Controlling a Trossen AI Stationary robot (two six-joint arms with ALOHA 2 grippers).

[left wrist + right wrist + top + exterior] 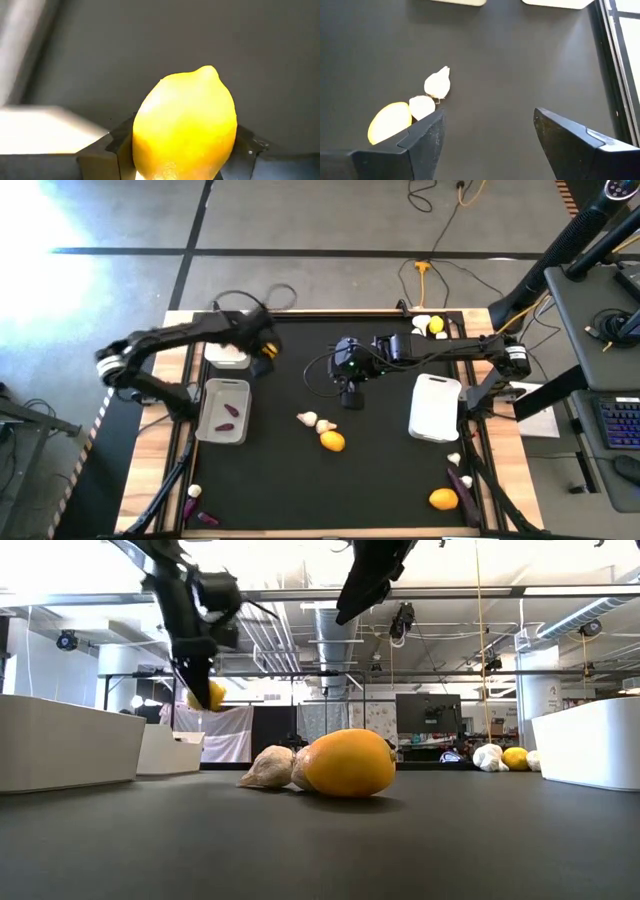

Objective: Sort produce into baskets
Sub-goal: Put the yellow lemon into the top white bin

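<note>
Yellow lemon (185,125) clamped between the fingers of the left gripper (264,352), held up off the black mat (380,480), just beside the far white bin (228,356) at the left. Nearer white bin (224,412) below that one, holding two purple eggplants (231,410). Right gripper (351,397) raised over the mat's middle, fingers (422,137) spread wide, nothing between them. On the mat just past it: two garlic bulbs (313,420) touching each other, with an orange citrus (332,441) touching the nearer bulb. Third white bin (436,408) at the right side. More produce at the edges: garlic and a citrus (436,326) at the far right corner, another citrus (443,499) and an eggplant (462,480) at the near right, garlic (194,492) and eggplant pieces (192,506) at the near left.
</note>
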